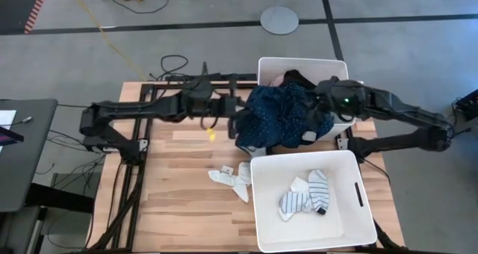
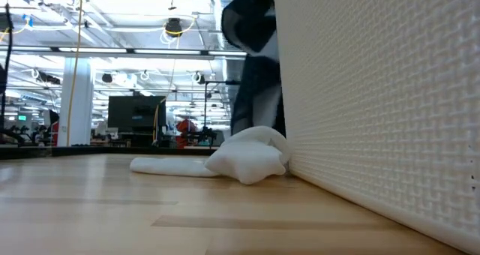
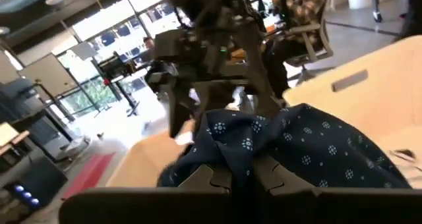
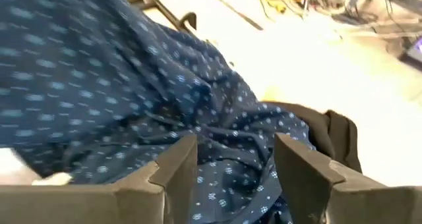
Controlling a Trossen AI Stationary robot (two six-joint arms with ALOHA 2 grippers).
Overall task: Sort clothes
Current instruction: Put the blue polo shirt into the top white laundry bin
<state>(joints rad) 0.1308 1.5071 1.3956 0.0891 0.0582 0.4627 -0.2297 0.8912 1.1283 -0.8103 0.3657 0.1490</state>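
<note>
Navy dotted shirt (image 1: pixel 280 116) is slung between both arms over the far bin's (image 1: pixel 302 64) near edge, left gripper (image 1: pixel 239 123) pinching its left end tight while the right gripper (image 1: pixel 323 113) has its fingers spread with the cloth just under them, so looks like the left arm's the only one holding.

Both arms meet at a navy dotted garment (image 1: pixel 280 116) draped over the far bin's rim.

The left gripper (image 1: pixel 237 124) is pinched on the garment's nine-o'clock edge; the right gripper (image 1: pixel 317 119) sits at its three-o'clock side, fingers hidden by fabric. The far white bin (image 1: pixel 302 64), at twelve o'clock on the wooden table (image 1: pixel 179 194), also shows a bit of pink and black cloth. The near white bin (image 1: pixel 351 224), at five o'clock, holds striped and white socks (image 1: pixel 308 196). More white socks (image 1: pixel 233 178) lie on the table just beside it, at its nine o'clock.
</note>
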